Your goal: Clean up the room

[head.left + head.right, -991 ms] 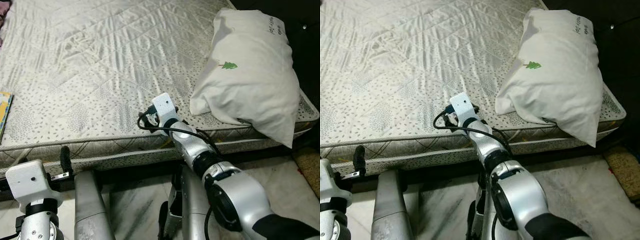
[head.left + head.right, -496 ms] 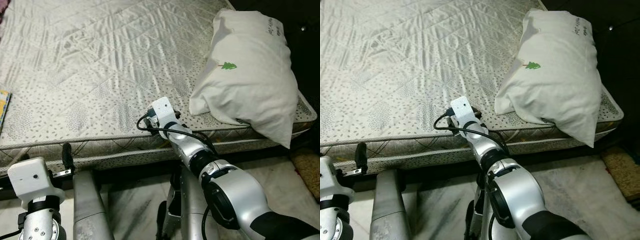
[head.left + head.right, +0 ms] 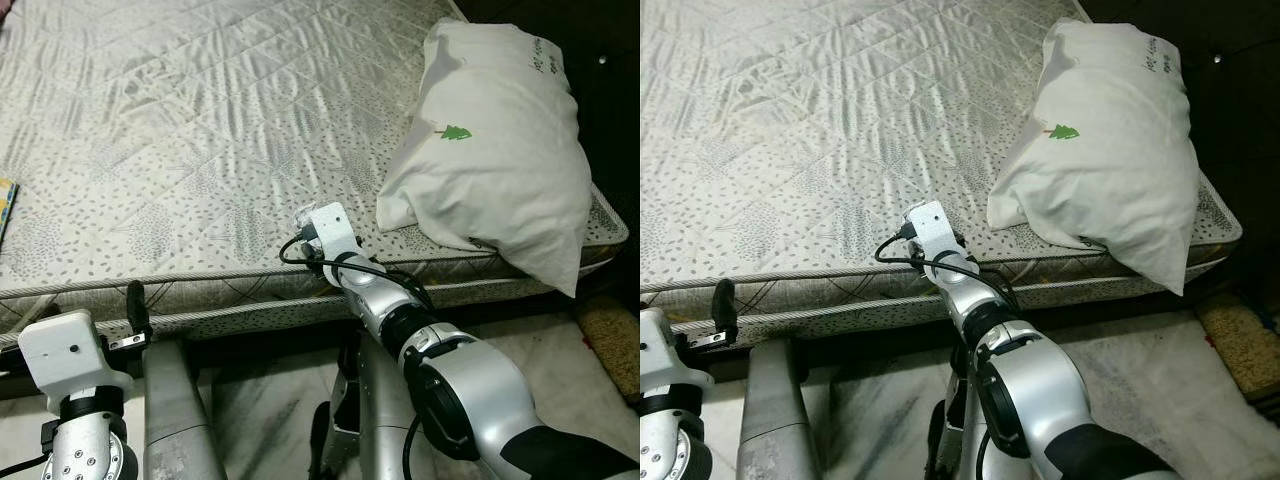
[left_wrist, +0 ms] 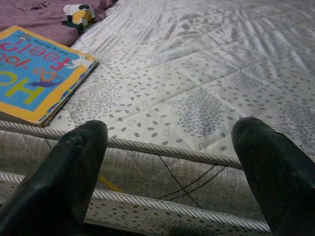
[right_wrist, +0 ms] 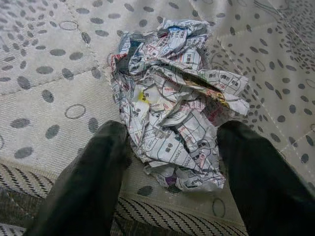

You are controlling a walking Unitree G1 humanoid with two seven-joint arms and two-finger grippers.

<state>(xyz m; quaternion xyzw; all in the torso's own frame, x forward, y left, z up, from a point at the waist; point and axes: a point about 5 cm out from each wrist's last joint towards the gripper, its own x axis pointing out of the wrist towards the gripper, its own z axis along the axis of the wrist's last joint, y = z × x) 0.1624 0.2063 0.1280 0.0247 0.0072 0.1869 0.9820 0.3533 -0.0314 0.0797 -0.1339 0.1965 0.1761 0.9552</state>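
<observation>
Advanced, the right claw (image 5: 170,162) now straddles crumpled printed paper (image 5: 176,101), black fingers apart.

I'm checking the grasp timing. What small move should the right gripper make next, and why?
Probably close on the crumpled paper: the right gripper is open, its fingers either side of the wad's near end at the mattress edge. Nothing is held yet.

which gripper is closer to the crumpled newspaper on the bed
Right. The right gripper straddles the crumpled newspaper at the mattress edge, fingers open. The left gripper sits higher, far off, near the book.
</observation>
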